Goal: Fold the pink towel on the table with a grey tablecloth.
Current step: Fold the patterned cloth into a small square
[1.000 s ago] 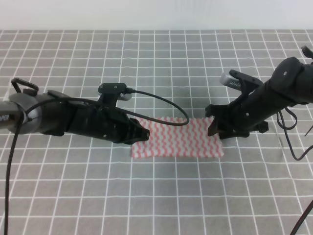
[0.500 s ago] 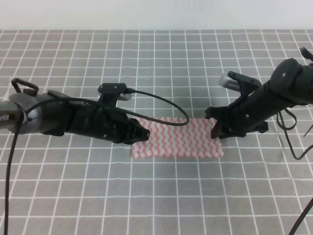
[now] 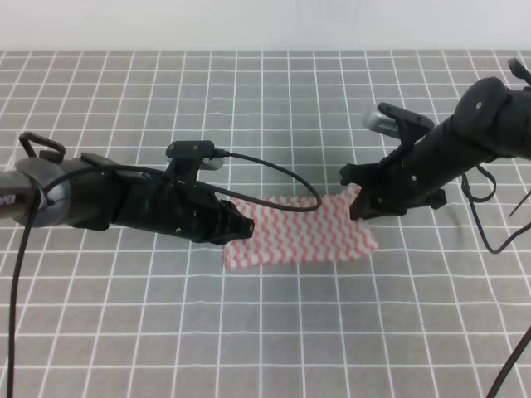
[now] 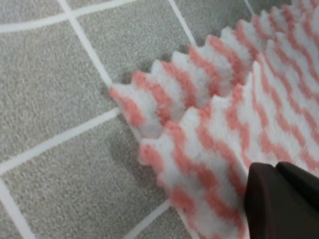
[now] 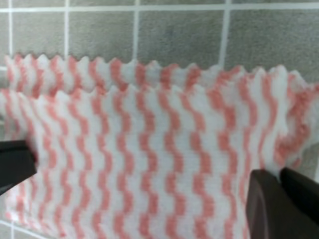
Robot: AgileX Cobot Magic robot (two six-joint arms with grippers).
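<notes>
The pink towel (image 3: 299,232) lies folded in two layers on the table with a grey tablecloth (image 3: 274,108). My left gripper (image 3: 241,227) is shut on the towel's left edge, low on the table. In the left wrist view its dark fingertips (image 4: 279,199) press on the top layer of the towel (image 4: 209,114). My right gripper (image 3: 362,204) is shut on the towel's right edge and holds that end up off the cloth. In the right wrist view the towel (image 5: 144,149) stretches away from the closed fingertips (image 5: 284,204).
A black cable (image 3: 274,174) from the left arm loops over the towel's back edge. More cables (image 3: 489,224) hang beside the right arm. A white wall (image 3: 265,25) borders the far edge of the table. The grid cloth extends in front.
My right gripper has risen and moved slightly left and back, lifting the towel's right end off the table. The left arm has not moved.
</notes>
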